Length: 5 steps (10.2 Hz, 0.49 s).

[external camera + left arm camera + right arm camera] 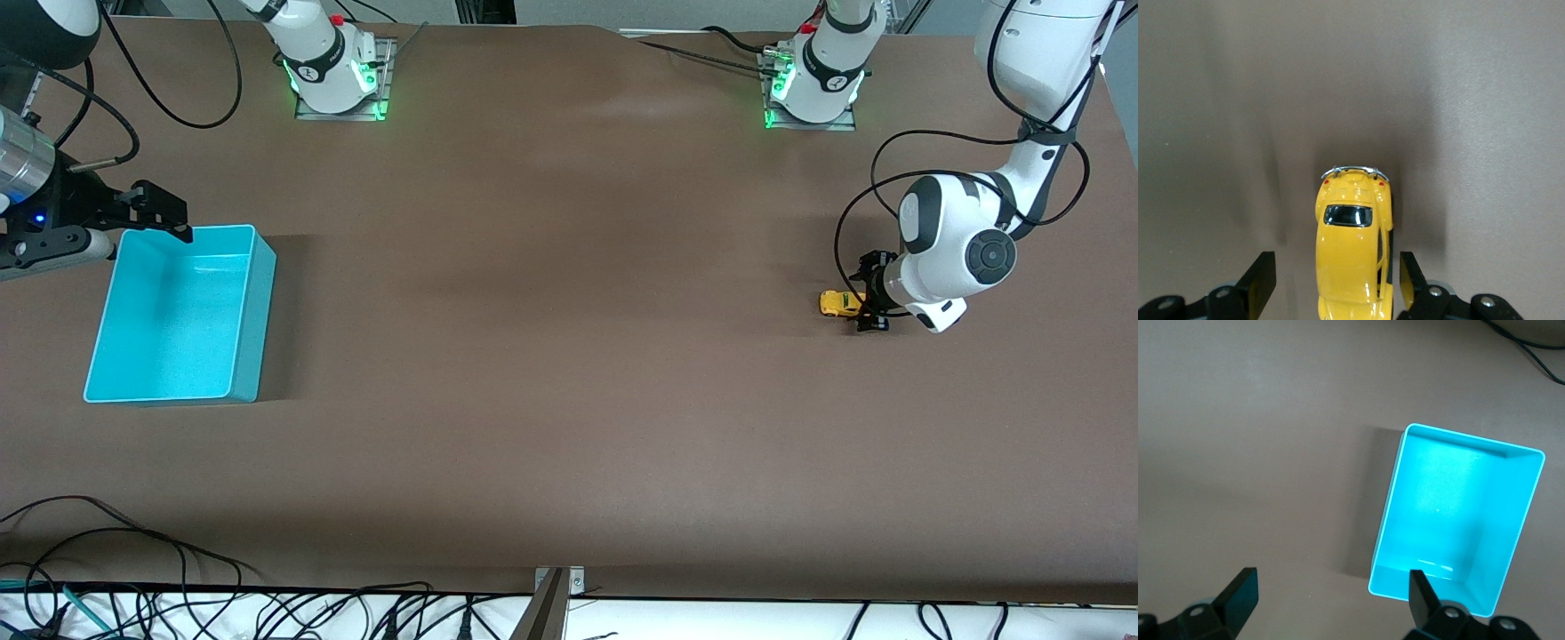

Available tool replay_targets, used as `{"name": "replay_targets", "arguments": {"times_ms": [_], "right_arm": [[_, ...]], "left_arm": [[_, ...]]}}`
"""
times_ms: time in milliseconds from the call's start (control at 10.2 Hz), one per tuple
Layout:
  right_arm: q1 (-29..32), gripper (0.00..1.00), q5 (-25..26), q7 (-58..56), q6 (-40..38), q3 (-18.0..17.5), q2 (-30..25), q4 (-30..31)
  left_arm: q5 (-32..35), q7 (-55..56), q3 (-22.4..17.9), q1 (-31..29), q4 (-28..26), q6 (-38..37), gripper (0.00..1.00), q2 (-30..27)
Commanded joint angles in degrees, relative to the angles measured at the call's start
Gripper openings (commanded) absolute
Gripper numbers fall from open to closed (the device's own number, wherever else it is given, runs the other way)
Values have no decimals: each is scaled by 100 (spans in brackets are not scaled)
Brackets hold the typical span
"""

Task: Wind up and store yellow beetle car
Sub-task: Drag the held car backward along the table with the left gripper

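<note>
Left wrist view: left hand [1333, 283], fingers spread, straddles the yellow beetle car [1353, 250] near the bench's [569, 356] left-arm end; right hand [1328, 597], spread, waits over the teal bin [1458, 513].

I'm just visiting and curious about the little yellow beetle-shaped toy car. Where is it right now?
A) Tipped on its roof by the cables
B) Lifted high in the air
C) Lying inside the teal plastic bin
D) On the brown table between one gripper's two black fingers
D: the yellow beetle car sits upright on the brown table, between the left gripper's fingers.
</note>
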<state>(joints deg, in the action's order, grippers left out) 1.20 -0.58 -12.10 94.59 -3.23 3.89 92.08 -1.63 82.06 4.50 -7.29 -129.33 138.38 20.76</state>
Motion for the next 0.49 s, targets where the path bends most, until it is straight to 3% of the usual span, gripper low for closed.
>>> {"name": "replay_targets", "arguments": {"times_ms": [0,98,196,293,391], "right_arm": [[-23,100,84,-73,-20,-2,24,-77],[-23,100,84,-73,-20,-2,24,-85],[-23,100,84,-73,-20,-2,24,-77],[-23,100,84,-73,-20,-2,24,-77],[-23,100,84,-73,-20,-2,24,-77]], "left_arm": [[14,29,-20,26,-84,58,55,-72],[14,29,-20,26,-84,58,26,-72],[14,29,-20,26,-75,40,8,-81],[14,29,-11,26,-49,31,0,-89],[14,46,15,35,3,5,0,-133]]}}
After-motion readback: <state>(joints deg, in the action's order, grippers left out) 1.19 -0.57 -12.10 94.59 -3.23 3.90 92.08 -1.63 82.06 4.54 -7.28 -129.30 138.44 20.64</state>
